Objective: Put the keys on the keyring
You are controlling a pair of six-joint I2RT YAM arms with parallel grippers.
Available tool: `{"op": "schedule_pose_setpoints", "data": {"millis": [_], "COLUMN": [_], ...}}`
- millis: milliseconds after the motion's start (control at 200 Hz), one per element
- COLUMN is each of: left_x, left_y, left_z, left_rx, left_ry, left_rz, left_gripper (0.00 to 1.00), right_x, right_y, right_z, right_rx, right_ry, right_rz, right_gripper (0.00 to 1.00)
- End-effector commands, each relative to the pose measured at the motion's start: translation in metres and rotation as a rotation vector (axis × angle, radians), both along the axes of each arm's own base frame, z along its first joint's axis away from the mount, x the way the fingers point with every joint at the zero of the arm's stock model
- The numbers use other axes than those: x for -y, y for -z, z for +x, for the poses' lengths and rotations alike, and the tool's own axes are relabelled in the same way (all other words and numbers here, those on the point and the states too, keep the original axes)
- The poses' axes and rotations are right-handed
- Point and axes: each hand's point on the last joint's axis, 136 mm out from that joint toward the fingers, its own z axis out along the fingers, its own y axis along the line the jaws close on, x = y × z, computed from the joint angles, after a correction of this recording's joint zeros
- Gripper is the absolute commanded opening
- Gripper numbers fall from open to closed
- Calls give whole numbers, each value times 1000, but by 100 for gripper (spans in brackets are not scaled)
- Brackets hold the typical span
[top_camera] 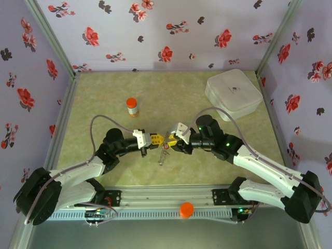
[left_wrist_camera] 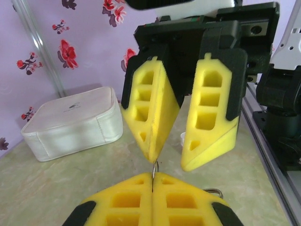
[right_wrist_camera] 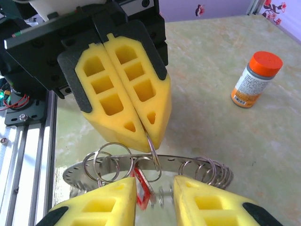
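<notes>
My left gripper [left_wrist_camera: 153,178] is shut on a thin small split ring [left_wrist_camera: 154,168]. In the right wrist view its closed fingers [right_wrist_camera: 141,117] hold that ring [right_wrist_camera: 153,151] just above the keyring [right_wrist_camera: 175,160], a flat grey metal band with holes. Several more small split rings [right_wrist_camera: 209,170] sit on the band. A key with a red tag [right_wrist_camera: 141,190] hangs under the band. My right gripper [right_wrist_camera: 155,190] is open, one finger on each side of the red tag, touching nothing. From above, both grippers meet mid-table, left [top_camera: 154,139] and right [top_camera: 174,138], with the keys [top_camera: 163,154] dangling below.
An orange-capped bottle [top_camera: 132,107] stands behind the left arm. A white zipped case [top_camera: 233,95] lies at the back right. A small white cap [left_wrist_camera: 183,137] sits on the table near the right fingers. An orange knob [top_camera: 186,209] is on the front rail.
</notes>
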Motion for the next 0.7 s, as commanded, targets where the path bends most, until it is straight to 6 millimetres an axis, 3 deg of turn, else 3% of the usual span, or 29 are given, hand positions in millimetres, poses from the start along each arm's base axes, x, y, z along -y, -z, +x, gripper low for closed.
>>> {"op": "schedule_pose_setpoints", "data": {"millis": [0,280,435,585,635,695], "left_x": [3,4,3,3,3,2], "left_y": [-17,-16,-17,-17,-16,-14], "left_z": [-6,-5,-6,-5,-4,-1], "left_rx": [39,31,33,39,35,37], "left_ry": [35,41,41,37,27,8], "left_rz": [-51,-49,-52,-50,-46,-36], "left_gripper": [0,0,0,0,0,12], "right_x": [-7,-15,-19,-18,-16,-13], "right_y": [-17,-16,-16,-18,-18,-19], "right_z": [4,1,1,0,0,3], "right_rx": [45,12,6,10,19,40], "right_ry": [-21,-58,-68,-78,-77,-69], "right_rz": [48,76,82,70,49,11], "right_gripper": [27,23,15,0,0,0]}}
